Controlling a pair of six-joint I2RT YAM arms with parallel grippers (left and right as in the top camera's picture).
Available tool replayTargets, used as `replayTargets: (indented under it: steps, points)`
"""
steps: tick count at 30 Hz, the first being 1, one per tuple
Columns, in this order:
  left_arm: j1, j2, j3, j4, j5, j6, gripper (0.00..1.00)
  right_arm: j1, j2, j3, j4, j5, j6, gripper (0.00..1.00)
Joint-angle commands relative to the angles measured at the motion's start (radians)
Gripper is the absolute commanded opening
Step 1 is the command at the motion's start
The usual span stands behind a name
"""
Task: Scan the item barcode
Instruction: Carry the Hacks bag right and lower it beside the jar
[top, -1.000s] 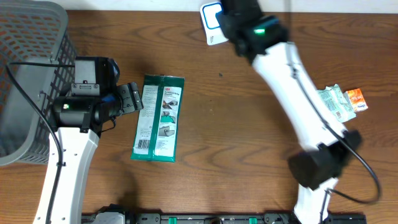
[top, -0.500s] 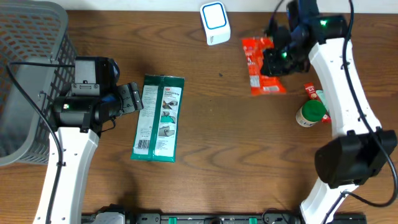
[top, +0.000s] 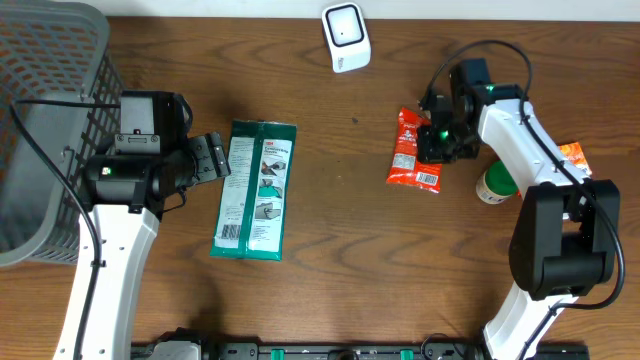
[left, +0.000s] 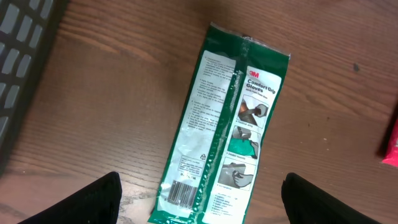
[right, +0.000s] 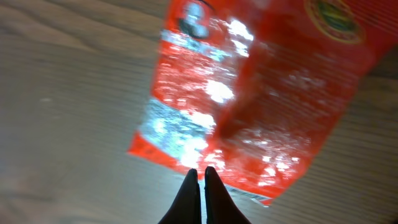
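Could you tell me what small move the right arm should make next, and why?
Probably open, to take the red packet toward the white scanner. The right gripper is shut, holding nothing above the packet, and the scanner stands well apart from it, so no barcode faces the scanner yet.

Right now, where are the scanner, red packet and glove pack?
scanner (top: 346, 35): overhead view, on its top face.
red packet (top: 407, 158): overhead view, on the middle of its body.
glove pack (left: 221, 127): left wrist view, on its centre seam.
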Motion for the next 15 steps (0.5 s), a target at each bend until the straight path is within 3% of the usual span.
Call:
replayTargets:
  steps: [1,8,15]
  points:
    - [-0.002,0.002,0.01,-0.003,-0.009,0.01,0.83,-0.002,0.0,-0.01,0.021,0.072,0.005,0.02]
    - [-0.002,0.002,0.01,-0.003,-0.009,0.01,0.83,0.01,-0.003,0.034,0.044,-0.134,0.018,0.2]
    - [-0.002,0.002,0.01,-0.003,-0.008,0.01,0.83,0.063,0.031,0.032,0.15,-0.017,0.08,0.24]
